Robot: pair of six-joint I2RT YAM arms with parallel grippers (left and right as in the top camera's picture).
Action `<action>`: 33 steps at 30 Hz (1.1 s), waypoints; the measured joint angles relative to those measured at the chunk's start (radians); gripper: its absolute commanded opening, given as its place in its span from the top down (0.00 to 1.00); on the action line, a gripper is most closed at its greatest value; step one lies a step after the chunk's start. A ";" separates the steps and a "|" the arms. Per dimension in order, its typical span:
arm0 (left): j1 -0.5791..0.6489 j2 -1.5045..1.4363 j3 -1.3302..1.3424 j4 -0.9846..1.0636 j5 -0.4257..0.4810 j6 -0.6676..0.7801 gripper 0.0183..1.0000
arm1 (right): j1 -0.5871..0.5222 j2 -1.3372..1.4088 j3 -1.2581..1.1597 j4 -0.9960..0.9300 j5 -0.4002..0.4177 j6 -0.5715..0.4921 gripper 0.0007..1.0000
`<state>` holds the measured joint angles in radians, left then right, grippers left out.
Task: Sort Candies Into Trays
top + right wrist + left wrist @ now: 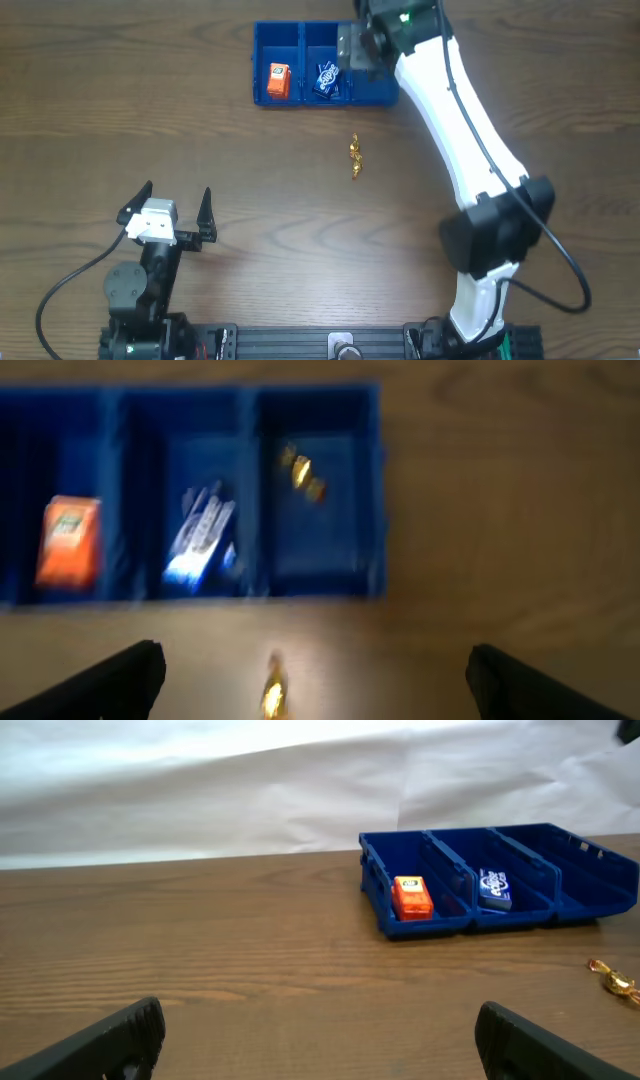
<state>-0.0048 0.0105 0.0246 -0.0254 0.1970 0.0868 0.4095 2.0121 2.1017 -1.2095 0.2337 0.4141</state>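
Note:
A blue tray point(262, 42) with three compartments sits at the table's far side. An orange candy box point(279, 81) lies in its left compartment, a blue-wrapped candy point(326, 79) in the middle one, and a gold-wrapped candy point(302, 471) in the right one. Another gold candy point(355, 158) lies on the table in front of the tray. My right gripper point(310, 680) hangs open above the tray's right end with nothing between its fingers. My left gripper point(171, 205) stands open near the front left, far from the tray point(570, 895).
The wooden table stretches bare between the left gripper and the tray. The right arm point(470, 140) runs diagonally across the right side of the table. A white backdrop point(200, 790) stands behind the table's far edge.

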 measured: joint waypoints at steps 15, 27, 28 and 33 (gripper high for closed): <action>0.000 0.000 0.000 0.000 0.000 0.000 0.00 | 0.112 0.024 -0.559 0.098 -0.195 0.125 0.00; 0.000 0.000 0.000 0.000 0.000 0.000 0.00 | 0.088 0.026 -0.681 0.299 -0.203 0.127 0.00; 0.000 0.000 0.000 0.000 0.000 0.000 0.00 | 0.083 0.026 -0.682 0.305 -0.204 0.127 0.00; 0.000 0.000 0.000 0.000 0.000 0.000 0.00 | 0.075 0.028 -0.683 0.320 -0.204 0.127 0.00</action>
<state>-0.0048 0.0101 0.0246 -0.0254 0.1967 0.0868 0.4847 2.0403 1.4189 -0.8898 0.0296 0.5415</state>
